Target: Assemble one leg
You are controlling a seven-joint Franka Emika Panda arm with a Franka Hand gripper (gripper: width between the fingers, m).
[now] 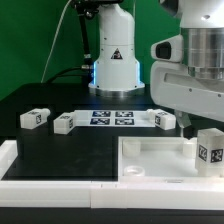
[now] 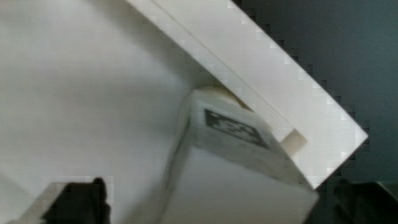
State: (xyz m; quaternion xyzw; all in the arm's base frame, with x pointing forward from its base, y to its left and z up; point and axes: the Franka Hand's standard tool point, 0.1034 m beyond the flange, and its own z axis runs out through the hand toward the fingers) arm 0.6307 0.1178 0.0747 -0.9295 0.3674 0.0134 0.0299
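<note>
A leg [image 1: 210,150], a small white block with a black-and-white tag, stands upright in the right part of the large white tray [image 1: 150,165]. My gripper [image 1: 192,128] hangs just above and behind it. In the wrist view the leg [image 2: 240,150] stands against the tray's raised rim [image 2: 249,60], and my gripper [image 2: 228,205] is open, with one dark fingertip [image 2: 75,200] well clear of the leg on each side. Three more legs lie on the black table: two on the exterior view's left [image 1: 35,118] [image 1: 65,124] and one further right [image 1: 163,119].
The marker board [image 1: 112,118] lies flat on the table between the loose legs. The robot's white base [image 1: 113,65] stands behind it. A white border [image 1: 12,150] edges the black table at the exterior view's left and front.
</note>
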